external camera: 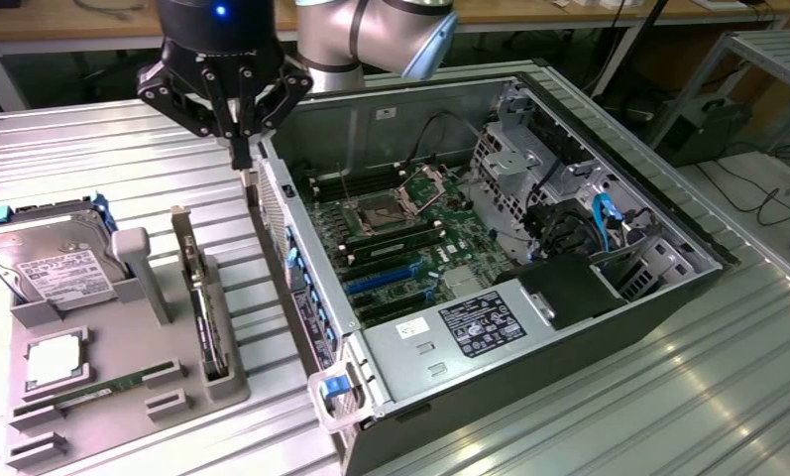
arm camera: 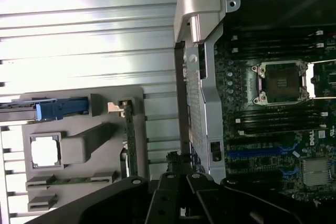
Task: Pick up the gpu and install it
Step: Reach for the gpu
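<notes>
The gpu (external camera: 207, 315) stands on edge in a slot of the grey holder (external camera: 130, 416), thin and green, its pale metal bracket at the far end. In the wrist view the gpu (arm camera: 130, 140) shows edge-on beside the case wall. My gripper (external camera: 243, 159) hangs above the table between the holder and the open computer case (external camera: 308, 297). Its black fingers are shut together with nothing between them, up and behind the gpu's bracket end and apart from it. My gripper (arm camera: 176, 174) also shows in the wrist view. The motherboard (external camera: 408, 238) lies exposed inside the case, with blue expansion slots (external camera: 382, 283).
The holder also carries a silver hard drive (external camera: 51, 268), a square processor (external camera: 54, 359) and a narrow RAM stick (external camera: 104, 389). In the case are a power supply (external camera: 481, 322), drive bays (external camera: 553, 169) and cables. The ribbed metal table (external camera: 90, 149) has bare room behind the holder.
</notes>
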{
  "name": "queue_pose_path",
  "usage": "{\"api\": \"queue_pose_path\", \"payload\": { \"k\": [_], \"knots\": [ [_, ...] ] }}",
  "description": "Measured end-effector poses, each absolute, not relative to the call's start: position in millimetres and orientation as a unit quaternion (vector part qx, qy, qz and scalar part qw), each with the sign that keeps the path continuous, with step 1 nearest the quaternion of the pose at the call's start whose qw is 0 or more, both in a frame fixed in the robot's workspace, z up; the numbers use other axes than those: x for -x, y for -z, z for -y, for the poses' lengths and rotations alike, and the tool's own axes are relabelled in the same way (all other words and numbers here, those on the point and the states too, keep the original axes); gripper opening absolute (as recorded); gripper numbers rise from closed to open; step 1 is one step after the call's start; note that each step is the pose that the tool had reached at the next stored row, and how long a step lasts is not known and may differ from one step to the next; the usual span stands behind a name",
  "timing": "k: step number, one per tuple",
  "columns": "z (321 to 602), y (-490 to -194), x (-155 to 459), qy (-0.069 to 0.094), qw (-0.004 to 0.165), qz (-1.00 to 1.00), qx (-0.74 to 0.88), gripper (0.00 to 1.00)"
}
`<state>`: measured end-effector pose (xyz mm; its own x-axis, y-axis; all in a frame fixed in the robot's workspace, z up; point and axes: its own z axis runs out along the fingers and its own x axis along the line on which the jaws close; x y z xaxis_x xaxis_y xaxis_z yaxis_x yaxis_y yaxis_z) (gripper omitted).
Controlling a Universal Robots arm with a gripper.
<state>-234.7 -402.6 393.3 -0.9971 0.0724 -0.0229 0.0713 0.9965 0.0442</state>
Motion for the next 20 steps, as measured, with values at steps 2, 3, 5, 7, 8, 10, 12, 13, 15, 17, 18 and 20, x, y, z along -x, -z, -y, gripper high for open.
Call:
{"api": "queue_pose_path", "payload": {
  "k": [2, 3, 5, 7, 8, 10, 12, 13, 15, 17, 18, 20],
  "knots": [
    [403, -393, 236, -0.022, 0.012, -0.999, -0.036, 0.11],
    [403, -393, 237, -0.022, 0.012, -0.999, -0.036, 0.11],
    [403, -393, 238, -0.022, 0.012, -0.999, -0.036, 0.11],
    [403, -393, 239, -0.022, 0.012, -0.999, -0.036, 0.11],
    [403, -393, 239, -0.022, 0.012, -0.999, -0.036, 0.11],
    [403, -393, 240, -0.022, 0.012, -0.999, -0.036, 0.11],
    [403, -393, 241, -0.022, 0.012, -0.999, -0.036, 0.11],
    [403, -393, 242, -0.022, 0.012, -0.999, -0.036, 0.11],
    [403, -393, 243, -0.022, 0.012, -0.999, -0.036, 0.11],
    [403, -393, 244, -0.022, 0.012, -0.999, -0.036, 0.11],
    [403, -393, 244, -0.022, 0.012, -0.999, -0.036, 0.11],
    [403, -393, 246, -0.022, 0.012, -0.999, -0.036, 0.11]
  ]
}}
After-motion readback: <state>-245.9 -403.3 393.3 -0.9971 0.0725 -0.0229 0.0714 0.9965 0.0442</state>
